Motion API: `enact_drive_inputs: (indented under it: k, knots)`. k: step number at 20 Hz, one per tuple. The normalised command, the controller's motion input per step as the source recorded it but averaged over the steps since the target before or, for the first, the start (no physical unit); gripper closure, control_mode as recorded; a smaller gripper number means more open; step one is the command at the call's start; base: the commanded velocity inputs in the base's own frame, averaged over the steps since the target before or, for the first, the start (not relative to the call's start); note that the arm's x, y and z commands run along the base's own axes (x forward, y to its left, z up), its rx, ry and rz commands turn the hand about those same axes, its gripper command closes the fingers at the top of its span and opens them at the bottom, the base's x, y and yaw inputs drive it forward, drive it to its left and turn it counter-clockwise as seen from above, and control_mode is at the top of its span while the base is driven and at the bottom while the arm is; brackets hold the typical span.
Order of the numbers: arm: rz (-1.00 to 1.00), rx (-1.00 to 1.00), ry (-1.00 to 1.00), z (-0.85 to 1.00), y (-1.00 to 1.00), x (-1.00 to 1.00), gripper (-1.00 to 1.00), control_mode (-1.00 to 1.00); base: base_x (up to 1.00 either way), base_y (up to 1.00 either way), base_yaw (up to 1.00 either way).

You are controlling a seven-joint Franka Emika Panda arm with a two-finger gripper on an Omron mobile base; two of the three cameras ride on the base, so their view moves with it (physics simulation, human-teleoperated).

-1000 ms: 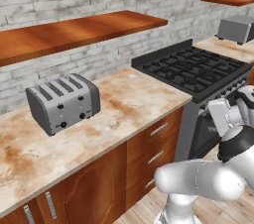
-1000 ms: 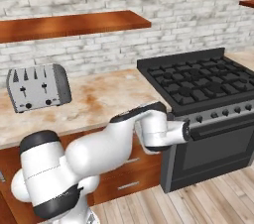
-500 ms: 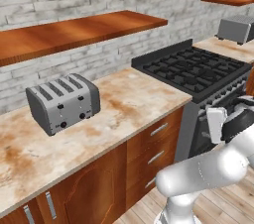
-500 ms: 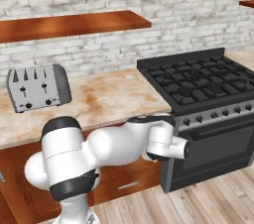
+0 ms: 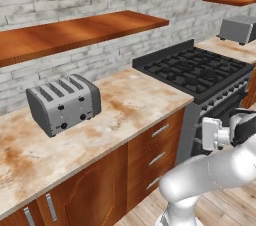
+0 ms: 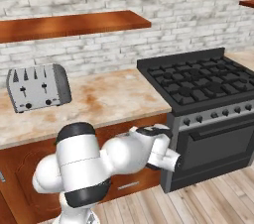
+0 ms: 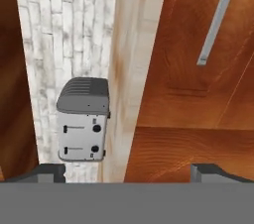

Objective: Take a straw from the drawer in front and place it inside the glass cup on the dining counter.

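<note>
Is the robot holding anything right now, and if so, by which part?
Nothing is held. In the hand view the gripper has its jaws wide apart with only the reddish-brown wooden drawer front and the grey metal toaster beyond.

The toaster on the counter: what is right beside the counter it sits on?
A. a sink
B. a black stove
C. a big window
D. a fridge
B: the grey toaster sits on the marble worktop, and a black stove with burner grates stands right at the end of that worktop.
</note>
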Motion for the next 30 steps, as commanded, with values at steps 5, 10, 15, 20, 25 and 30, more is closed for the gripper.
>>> enact_drive_inputs:
  k: [5, 10, 15, 20, 25, 30]
  knots:
    - [-0.08, 0.0, -0.1, -0.24, 0.31, 0.22, -1.0, -1.0, 0.0, 0.0, 0.0]
    - [-0.07, 0.0, -0.03, -0.13, 0.06, 0.31, -1.0, -1.0, 0.0, 0.0, 0.0]
    - [-0.08, 0.0, 0.0, -0.18, 0.01, 0.42, -1.0, -1.0, 0.0, 0.0, 0.0]
    - [-0.09, 0.0, 0.0, -0.34, 0.12, 0.38, -1.0, -1.0, 0.0, 0.0, 0.0]
    - [-0.1, 0.0, 0.0, -0.33, 0.14, 0.31, -1.0, -1.0, 0.0, 0.0, 0.0]
    - [-0.07, 0.0, 0.0, -0.27, 0.01, 0.34, -1.0, -1.0, 0.0, 0.0, 0.0]
